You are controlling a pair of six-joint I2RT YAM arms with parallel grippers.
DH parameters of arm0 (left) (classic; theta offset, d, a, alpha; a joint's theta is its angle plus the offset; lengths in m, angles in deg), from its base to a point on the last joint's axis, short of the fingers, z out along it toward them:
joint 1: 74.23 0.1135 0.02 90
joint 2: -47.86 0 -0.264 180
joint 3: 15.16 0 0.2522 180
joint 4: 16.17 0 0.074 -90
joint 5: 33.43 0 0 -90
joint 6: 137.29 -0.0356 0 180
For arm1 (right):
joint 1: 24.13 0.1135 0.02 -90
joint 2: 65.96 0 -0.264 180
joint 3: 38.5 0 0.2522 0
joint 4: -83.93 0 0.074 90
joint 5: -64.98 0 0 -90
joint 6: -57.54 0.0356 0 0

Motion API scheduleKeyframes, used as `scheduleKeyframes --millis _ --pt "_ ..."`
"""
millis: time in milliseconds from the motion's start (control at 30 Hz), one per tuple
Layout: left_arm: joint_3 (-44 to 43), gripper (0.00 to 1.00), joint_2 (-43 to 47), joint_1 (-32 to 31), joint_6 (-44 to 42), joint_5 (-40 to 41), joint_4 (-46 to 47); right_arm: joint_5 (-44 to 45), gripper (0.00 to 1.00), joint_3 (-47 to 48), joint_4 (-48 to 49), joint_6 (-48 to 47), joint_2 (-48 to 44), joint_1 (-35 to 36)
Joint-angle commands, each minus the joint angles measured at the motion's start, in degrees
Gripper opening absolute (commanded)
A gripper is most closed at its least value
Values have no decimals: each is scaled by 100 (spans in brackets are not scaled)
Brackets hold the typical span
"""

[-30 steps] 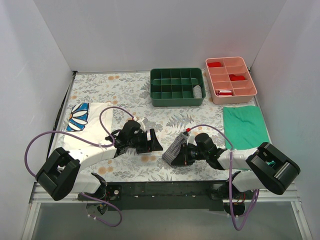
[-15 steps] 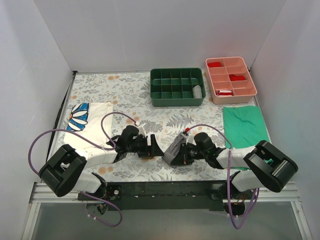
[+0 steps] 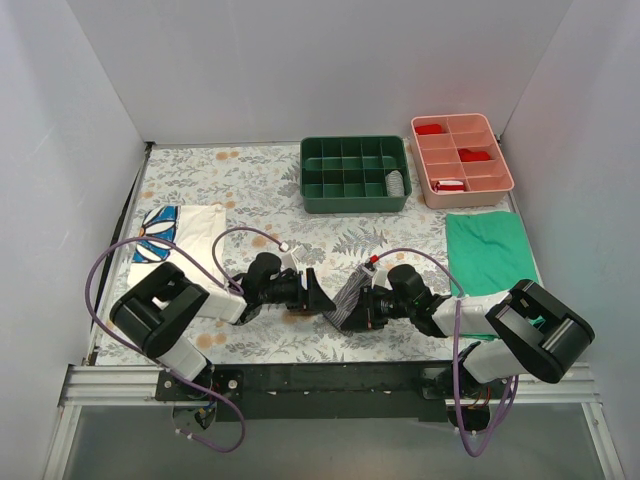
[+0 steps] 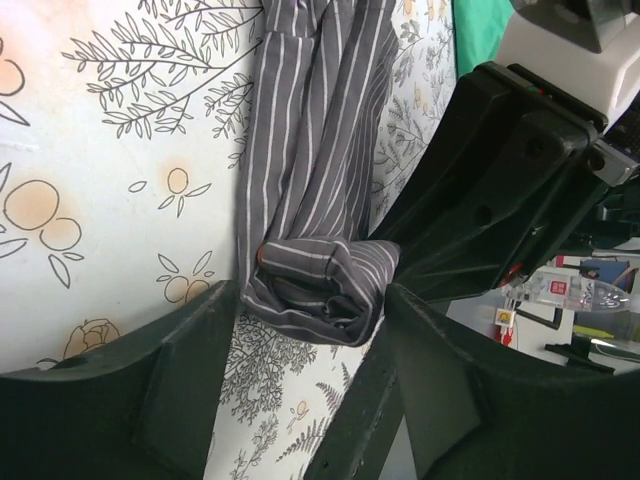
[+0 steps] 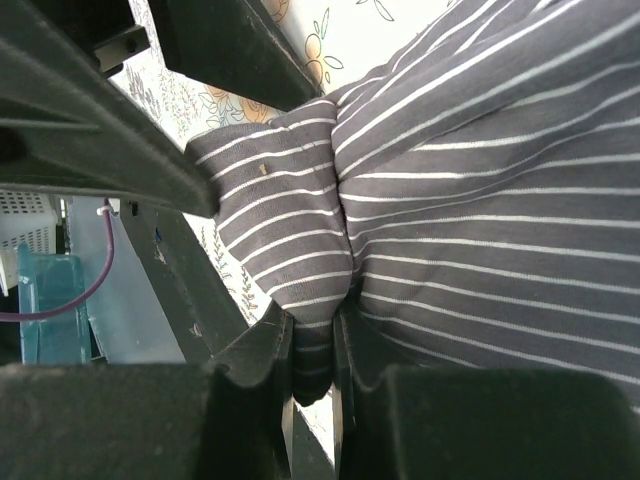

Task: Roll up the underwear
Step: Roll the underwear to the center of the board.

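Underwear [image 3: 349, 297], grey with thin white stripes, on flowered table [image 3: 250, 180], near centre, between both arms. Near-left end rolled up. Left end effector [image 3: 314, 291] spread wide, one finger each side of rolled end; contact cannot tell. Right end effector [image 3: 366, 304] pinched tight on fold of underwear. Small red-white label [image 4: 557, 291] past table edge, writing too small to read.
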Motion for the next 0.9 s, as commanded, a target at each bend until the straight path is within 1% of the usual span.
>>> scheduleKeyframes --millis 0,133,233,333,367,467,500,567,600,633,867 --pt "150 57 -91 -13 -59 45 -35 87 6 62 -376 -131 67 -13" --pt "220 54 -82 -13 -42 54 0 61 6 79 -358 -122 94 -13" --pt "168 49 -117 -13 -33 -25 -17 78 6 70 -358 -122 76 -22" --pt "80 40 -134 -13 -42 -8 -105 61 6 88 -358 -130 76 -22" --pt "54 33 -143 -13 -42 1 -132 35 6 97 -367 -130 85 -13" --pt "-87 23 -213 -13 -68 -7 -281 35 6 114 -428 -174 76 -22" --pt "-166 14 -231 -13 -68 -16 -351 34 6 114 -463 -183 76 -22" --pt "-219 7 -283 -22 -103 -34 -439 52 6 123 -481 -201 50 -5" --pt "-254 1 -292 -22 -112 -34 -544 52 6 115 -472 -201 41 -13" --pt "-333 0 -310 -22 -130 -43 -597 61 6 114 -481 -209 24 -13" --pt "-588 0 -293 -57 -314 80 -1221 122 8 149 -586 -236 -12 -13"
